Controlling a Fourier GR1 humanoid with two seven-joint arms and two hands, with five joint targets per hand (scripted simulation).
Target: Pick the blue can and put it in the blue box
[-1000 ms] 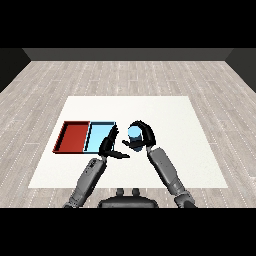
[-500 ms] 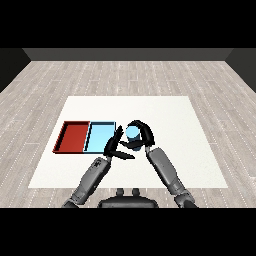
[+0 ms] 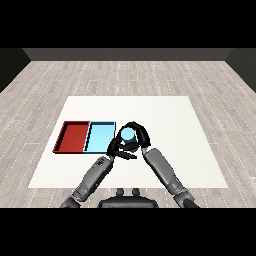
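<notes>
Blue can [image 3: 128, 135] sat upright just beside the right edge of the light blue tray [image 3: 99, 136], and I had my right hand [image 3: 138, 135] curled round it from the far and right side so I could carry it across. My left hand [image 3: 118, 149] was close in on the can's left; I could not tell whether its fingers were closed on anything. I judged the can was not yet in the tray, the red tray [image 3: 74, 136] lying further left.
</notes>
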